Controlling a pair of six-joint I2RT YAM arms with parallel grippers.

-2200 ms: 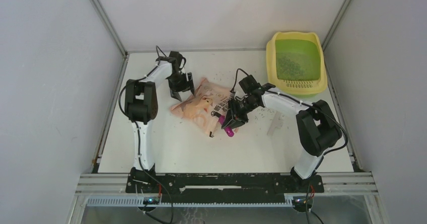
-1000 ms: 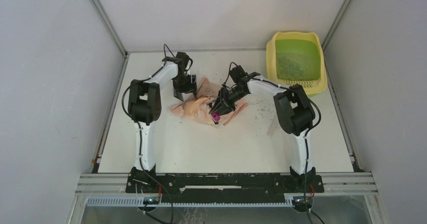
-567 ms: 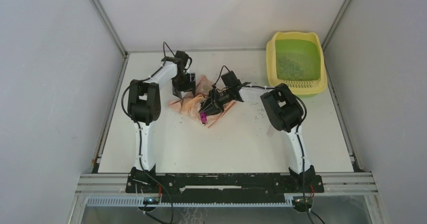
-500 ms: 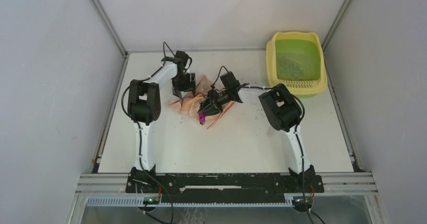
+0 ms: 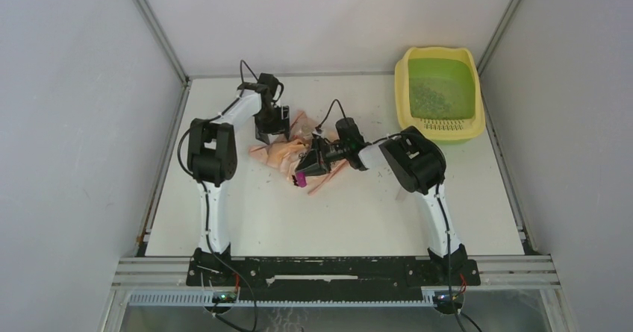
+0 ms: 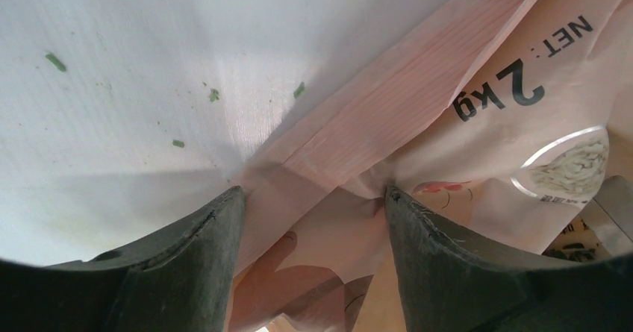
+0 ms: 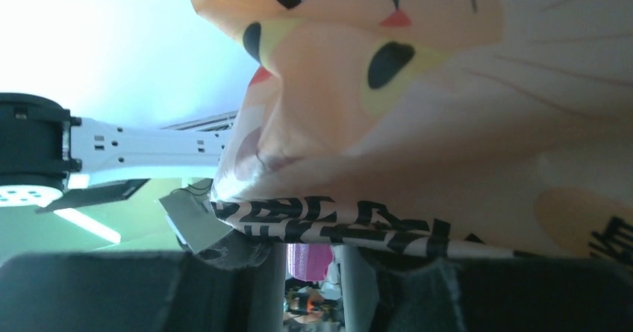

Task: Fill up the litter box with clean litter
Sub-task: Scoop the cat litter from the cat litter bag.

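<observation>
The litter box [image 5: 439, 127] stands at the table's far right corner, yellow rim around a green basin with a thin layer of litter [image 5: 425, 97]. A crumpled peach-pink bag [image 5: 284, 151] lies mid-table. My left gripper [image 5: 272, 129] stands over the bag's far edge; in the left wrist view it [image 6: 313, 194] is open, its fingers [image 6: 186, 265] straddling a fold of the bag [image 6: 418, 116]. My right gripper [image 5: 313, 162] reaches low into the bag from the right, shut on a magenta scoop [image 5: 301, 177]. In the right wrist view the bag [image 7: 418, 123] drapes over the gripper [image 7: 310, 254] and the scoop [image 7: 310, 261].
Loose litter granules [image 5: 384, 169] are scattered over the white table [image 5: 298, 220] around the bag, also seen in the left wrist view [image 6: 56, 62]. The bag's folded pink edge [image 5: 328, 177] lies beside the scoop. Grey walls close in the left, right and back.
My right gripper has slid left and lower with the scoop, pushing into the bag, which has bunched up toward the left gripper. The left gripper has stayed in place.
</observation>
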